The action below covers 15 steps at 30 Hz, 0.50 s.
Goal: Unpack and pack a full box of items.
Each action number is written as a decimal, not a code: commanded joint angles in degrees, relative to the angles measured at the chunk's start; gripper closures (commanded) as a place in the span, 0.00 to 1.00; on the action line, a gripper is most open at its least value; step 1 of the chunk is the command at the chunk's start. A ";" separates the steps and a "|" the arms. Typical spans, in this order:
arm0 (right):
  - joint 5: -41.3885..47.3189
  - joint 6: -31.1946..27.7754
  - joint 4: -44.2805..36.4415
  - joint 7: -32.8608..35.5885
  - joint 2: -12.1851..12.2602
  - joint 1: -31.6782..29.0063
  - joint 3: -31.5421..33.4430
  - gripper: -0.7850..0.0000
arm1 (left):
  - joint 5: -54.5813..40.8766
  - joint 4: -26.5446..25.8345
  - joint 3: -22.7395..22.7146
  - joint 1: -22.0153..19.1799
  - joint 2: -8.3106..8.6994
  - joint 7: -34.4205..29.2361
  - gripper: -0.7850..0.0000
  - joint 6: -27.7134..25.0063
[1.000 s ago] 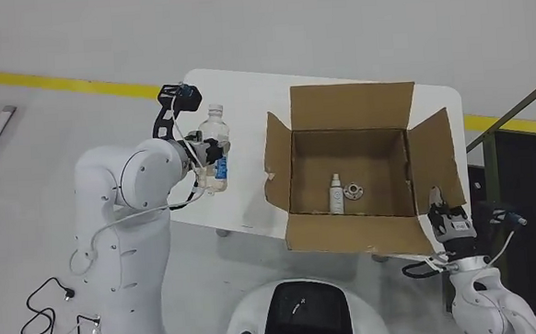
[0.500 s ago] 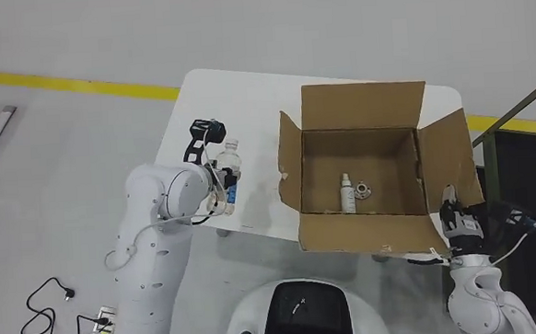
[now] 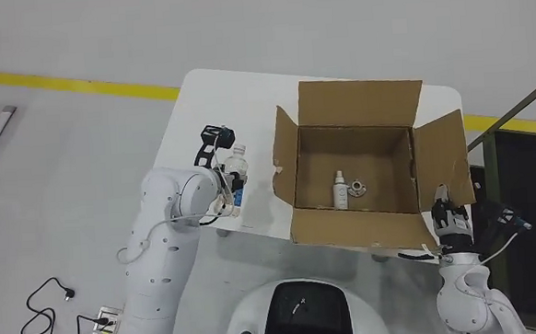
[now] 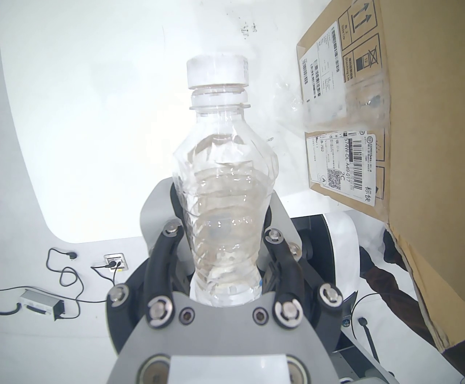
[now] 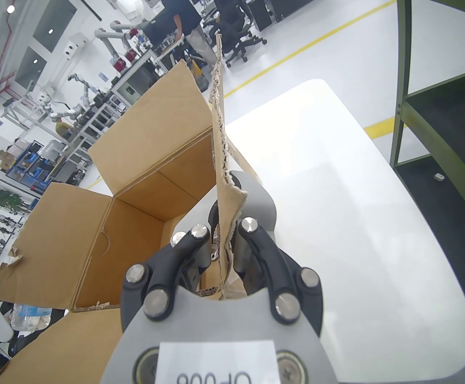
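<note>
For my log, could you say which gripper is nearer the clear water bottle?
Left. The left gripper holds the water bottle; the right gripper pinches a flap across the cardboard box.

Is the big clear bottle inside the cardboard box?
No, the left gripper holds the clear bottle out over the table, beside the cardboard box and not in it.

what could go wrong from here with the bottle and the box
The left end effector grips the clear bottle low on its ribbed body, so it might tip or slip out near the edge of the table. The right end effector is shut on a ragged side flap of the box; a pull could tear it or drag the box.
</note>
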 commanded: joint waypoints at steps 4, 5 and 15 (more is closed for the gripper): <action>-0.01 -0.01 0.00 0.01 0.00 0.00 0.00 1.00 | 0.00 0.00 0.00 0.00 0.00 0.00 1.00 0.00; -0.01 -0.01 0.00 0.01 0.00 0.00 0.00 1.00 | 0.17 0.21 0.28 0.48 0.03 0.86 1.00 -0.42; 3.21 3.33 0.40 -0.56 -0.58 1.12 1.01 1.00 | 5.87 6.81 3.05 -0.22 0.69 7.58 1.00 -5.58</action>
